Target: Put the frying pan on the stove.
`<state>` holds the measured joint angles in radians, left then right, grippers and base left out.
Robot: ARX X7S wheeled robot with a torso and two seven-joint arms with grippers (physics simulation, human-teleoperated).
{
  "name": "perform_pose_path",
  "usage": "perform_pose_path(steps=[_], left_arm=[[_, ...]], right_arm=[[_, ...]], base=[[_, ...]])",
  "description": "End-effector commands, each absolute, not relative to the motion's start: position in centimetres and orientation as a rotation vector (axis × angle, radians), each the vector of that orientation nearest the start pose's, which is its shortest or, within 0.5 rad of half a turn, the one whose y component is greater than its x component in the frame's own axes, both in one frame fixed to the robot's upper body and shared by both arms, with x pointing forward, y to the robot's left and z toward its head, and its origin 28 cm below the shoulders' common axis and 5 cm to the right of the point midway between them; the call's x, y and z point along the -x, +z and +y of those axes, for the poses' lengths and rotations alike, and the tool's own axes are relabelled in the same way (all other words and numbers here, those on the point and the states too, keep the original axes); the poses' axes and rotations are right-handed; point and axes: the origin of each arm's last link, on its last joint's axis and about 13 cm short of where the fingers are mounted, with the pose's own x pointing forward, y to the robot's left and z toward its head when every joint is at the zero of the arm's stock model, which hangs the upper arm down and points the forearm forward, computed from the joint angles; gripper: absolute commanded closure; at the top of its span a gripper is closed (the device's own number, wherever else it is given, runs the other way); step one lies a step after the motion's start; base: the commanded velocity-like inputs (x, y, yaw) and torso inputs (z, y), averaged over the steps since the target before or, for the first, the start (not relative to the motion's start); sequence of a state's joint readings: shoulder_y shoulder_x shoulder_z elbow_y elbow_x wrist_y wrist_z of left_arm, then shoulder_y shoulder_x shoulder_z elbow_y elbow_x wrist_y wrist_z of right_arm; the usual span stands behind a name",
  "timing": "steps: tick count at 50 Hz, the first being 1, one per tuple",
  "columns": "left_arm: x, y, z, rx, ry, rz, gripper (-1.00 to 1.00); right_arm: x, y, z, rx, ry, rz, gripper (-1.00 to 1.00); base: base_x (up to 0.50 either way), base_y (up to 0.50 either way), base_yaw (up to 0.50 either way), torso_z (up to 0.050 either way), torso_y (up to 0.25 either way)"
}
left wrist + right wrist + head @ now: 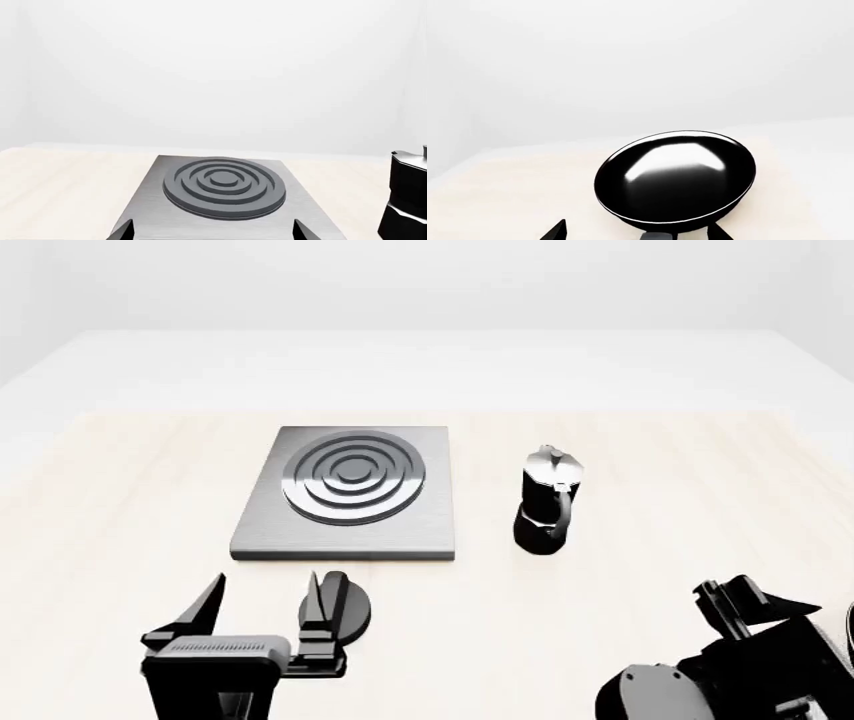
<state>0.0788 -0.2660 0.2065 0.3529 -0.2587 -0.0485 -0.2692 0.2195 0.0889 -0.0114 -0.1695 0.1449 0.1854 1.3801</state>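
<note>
The frying pan (675, 175), glossy black and round, lies on the pale table just ahead of my right gripper (637, 232). That gripper is open, with the grey stub of the pan's handle (657, 236) low between its spread fingertips. In the head view the right gripper (741, 602) sits at the bottom right and the pan is almost entirely out of frame. The stove (350, 490), a grey slab with dark burner rings, lies left of centre. My left gripper (263, 605) is open and empty in front of the stove's (223, 187) near edge.
A black-and-silver moka pot (547, 500) stands upright to the right of the stove, also at the edge of the left wrist view (405, 200). A small round black knob (354, 605) lies beside the left gripper's right finger.
</note>
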Motion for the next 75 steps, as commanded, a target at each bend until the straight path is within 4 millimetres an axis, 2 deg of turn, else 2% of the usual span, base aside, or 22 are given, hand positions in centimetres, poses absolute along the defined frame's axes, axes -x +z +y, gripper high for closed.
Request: perform_pose_path(steps=[1, 21, 41, 62, 75], left_arm=[[-18.8, 6.3, 21.0, 0.057, -0.015, -0.152, -1.00], [-18.7, 6.1, 21.0, 0.058, -0.013, -0.147, -1.00], [-18.8, 6.1, 21.1, 0.059, -0.012, -0.147, -1.00], [-18.8, 6.3, 20.9, 0.055, -0.019, -0.149, -1.00], [-18.9, 6.3, 21.0, 0.058, -0.013, -0.148, -1.00]], right_arm=[[-26.5, 8.0, -11.3, -0.189, -1.331, -0.080, -1.00], [-27.0, 7.5, -12.3, -0.235, -1.384, -0.054, -1.00], [-28.7, 6.0, -12.5, -0.207, -1.404, -0.002, -1.00], [-30.0, 5.7, -13.0, -0.180, -1.427, 0.012, -1.00], [-30.8, 5.4, -13.6, -0.231, -1.431, 0.062, -1.00]], base=[[0.00, 0.00, 0.00, 0.000, 0.000], [0.00, 0.00, 0.00, 0.000, 0.000], [0.00, 0.00, 0.00, 0.000, 0.000], [0.00, 0.00, 0.00, 0.000, 0.000], [0.00, 0.00, 0.00, 0.000, 0.000]])
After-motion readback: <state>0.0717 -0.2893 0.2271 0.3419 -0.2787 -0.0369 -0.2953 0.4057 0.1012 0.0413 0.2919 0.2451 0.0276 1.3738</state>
